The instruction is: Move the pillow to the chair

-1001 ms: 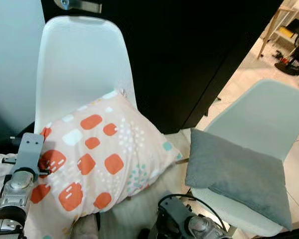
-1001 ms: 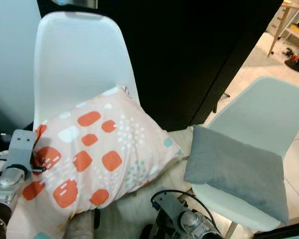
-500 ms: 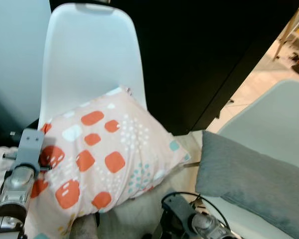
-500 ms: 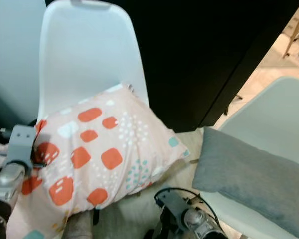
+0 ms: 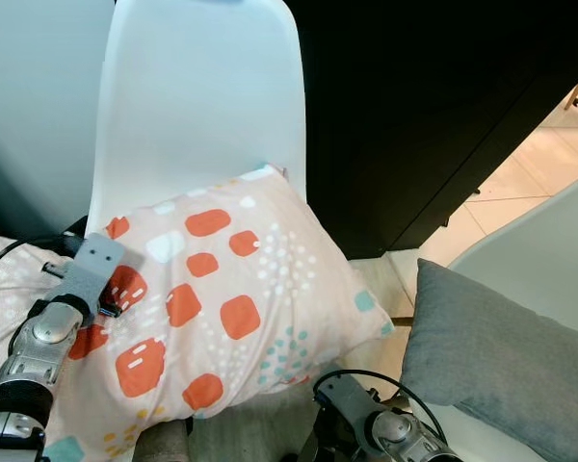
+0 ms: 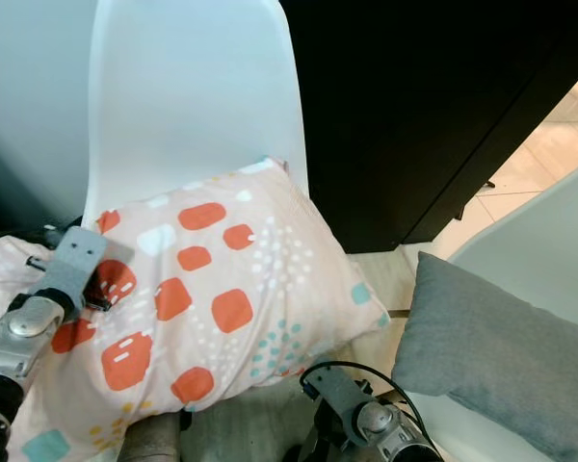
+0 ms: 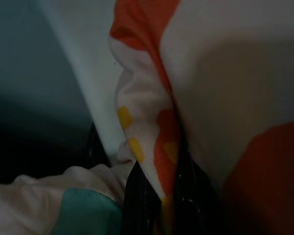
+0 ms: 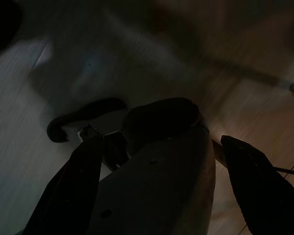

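A cream pillow (image 5: 222, 298) with orange and teal patches leans on the seat of a white plastic chair (image 5: 202, 96), its top corner against the backrest. My left gripper (image 5: 108, 294) is at the pillow's left edge. In the left wrist view the left gripper (image 7: 164, 200) is shut on a fold of the pillow's fabric. My right arm (image 5: 385, 433) hangs low in front of the chair. In the dark right wrist view its gripper (image 8: 161, 186) stands open, apart from the pillow.
A second pale chair (image 5: 549, 250) stands to the right with a grey cushion (image 5: 501, 351) on its seat. A dark wall panel (image 5: 433, 106) runs behind both chairs. Light bedding (image 5: 5, 279) lies at the far left. Pale floor tiles (image 5: 520, 188) show at the right.
The whole picture has shifted right and the white chair looks closer, so the camera has moved. My left gripper keeps its hold on the pillow's left edge.
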{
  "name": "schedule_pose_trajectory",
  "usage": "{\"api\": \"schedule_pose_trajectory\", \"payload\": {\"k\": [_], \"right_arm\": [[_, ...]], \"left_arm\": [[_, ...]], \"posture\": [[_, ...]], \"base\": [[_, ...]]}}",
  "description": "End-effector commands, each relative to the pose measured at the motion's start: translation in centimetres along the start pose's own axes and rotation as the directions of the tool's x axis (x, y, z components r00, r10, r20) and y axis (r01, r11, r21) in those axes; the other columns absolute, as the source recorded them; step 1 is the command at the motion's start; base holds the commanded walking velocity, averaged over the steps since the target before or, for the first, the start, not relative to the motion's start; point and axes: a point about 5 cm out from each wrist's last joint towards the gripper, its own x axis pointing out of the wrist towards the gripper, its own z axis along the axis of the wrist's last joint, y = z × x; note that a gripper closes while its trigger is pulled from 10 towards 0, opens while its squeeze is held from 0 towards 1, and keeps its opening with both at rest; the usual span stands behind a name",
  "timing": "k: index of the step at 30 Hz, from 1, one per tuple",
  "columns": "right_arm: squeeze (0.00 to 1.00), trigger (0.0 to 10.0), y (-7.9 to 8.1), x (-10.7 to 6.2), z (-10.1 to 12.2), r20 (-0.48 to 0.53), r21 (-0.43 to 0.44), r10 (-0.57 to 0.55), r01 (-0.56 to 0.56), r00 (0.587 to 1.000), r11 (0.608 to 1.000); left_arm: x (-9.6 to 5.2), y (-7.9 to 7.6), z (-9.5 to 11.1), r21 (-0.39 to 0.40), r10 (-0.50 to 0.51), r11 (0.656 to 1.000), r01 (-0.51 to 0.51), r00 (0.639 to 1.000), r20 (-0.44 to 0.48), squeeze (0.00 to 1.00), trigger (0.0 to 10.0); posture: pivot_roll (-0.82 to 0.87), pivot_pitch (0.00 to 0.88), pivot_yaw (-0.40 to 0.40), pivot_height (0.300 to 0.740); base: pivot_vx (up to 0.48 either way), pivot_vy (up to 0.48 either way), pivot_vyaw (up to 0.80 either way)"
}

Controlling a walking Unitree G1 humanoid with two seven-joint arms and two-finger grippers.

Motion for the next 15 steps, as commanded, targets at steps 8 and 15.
{"api": "schedule_pose_trajectory", "payload": {"k": [8,15], "right_arm": [[0.00,10.0,5.7,-0.7,-7.0,-0.275,0.101,0.190,-0.169,0.942,0.981],[0.00,10.0,5.6,-0.7,-6.9,-0.259,0.113,0.187,-0.163,0.947,0.980]], "left_arm": [[0.0,-1.3,0.4,0.154,-0.101,0.983,0.097,0.995,0.018,0.00,10.0],[0.1,-0.4,0.6,0.220,-0.054,0.974,0.048,0.998,0.022,0.00,10.0]], "posture": [[0.06,0.238,-0.180,0.527],[0.06,0.238,-0.181,0.517]], "base": [[0.000,0.000,0.00],[0.000,0.000,0.00]]}}
